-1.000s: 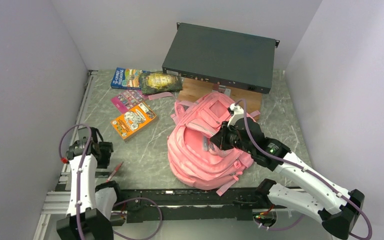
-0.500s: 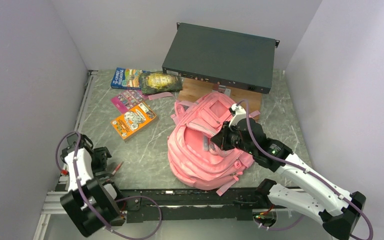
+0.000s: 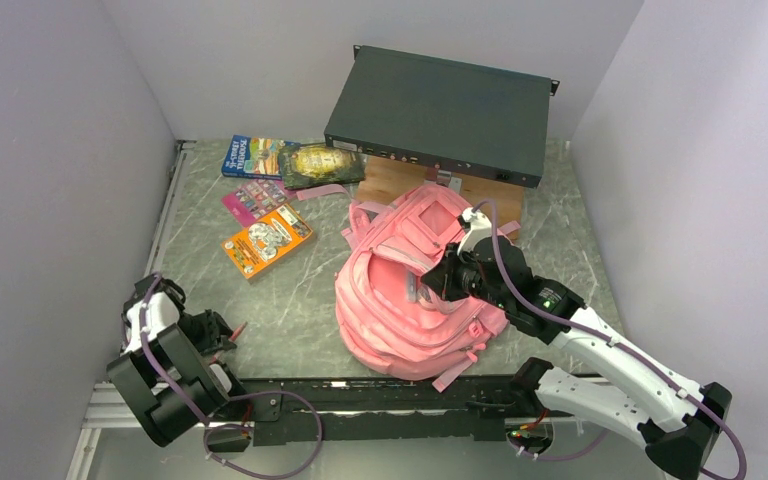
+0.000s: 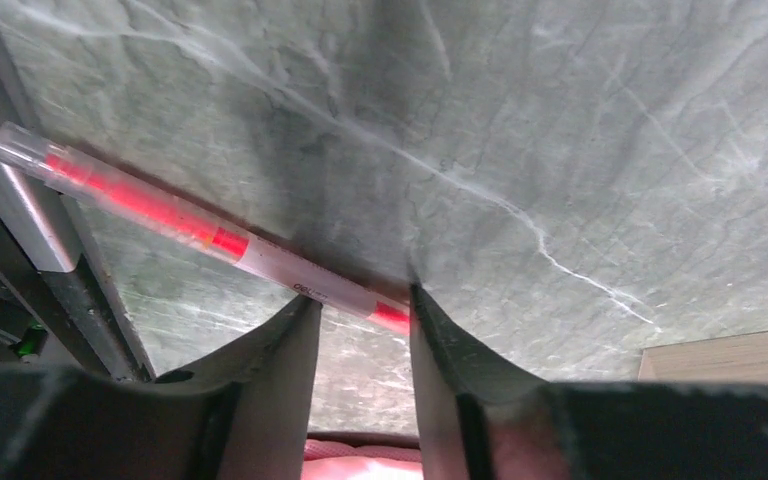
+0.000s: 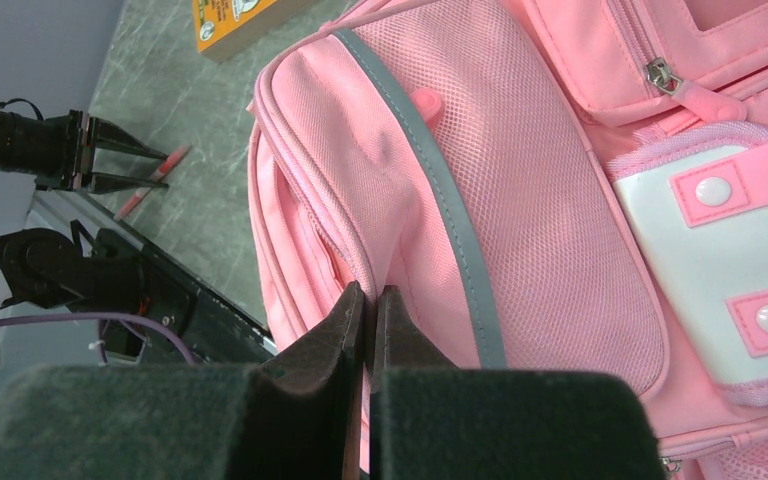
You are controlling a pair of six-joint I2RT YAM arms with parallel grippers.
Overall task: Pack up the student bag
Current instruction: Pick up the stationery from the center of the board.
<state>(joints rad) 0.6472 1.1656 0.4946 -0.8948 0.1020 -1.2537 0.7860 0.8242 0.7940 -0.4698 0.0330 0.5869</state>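
bag: the student bag (image 3: 380, 310) is laid just in front of the dark case (image 3: 440, 110) | right gripper (image 5: 370, 295): clenched on a fold of its fabric | left gripper (image 4: 360, 297): half-parted; no clamp is seen | red pen (image 4: 160, 210): well near-left of the case; one end lies at the fingertips; its axis is slanted across the gap; a squarer bite is judged needed

right gripper (image 5: 368, 295) pinched tight on a fabric fold of the pink student bag (image 5: 600, 70), just left of its grey-striped mesh pocket (image 5: 530, 240).

bright even overhead light — soft shadows, near foreground blurred
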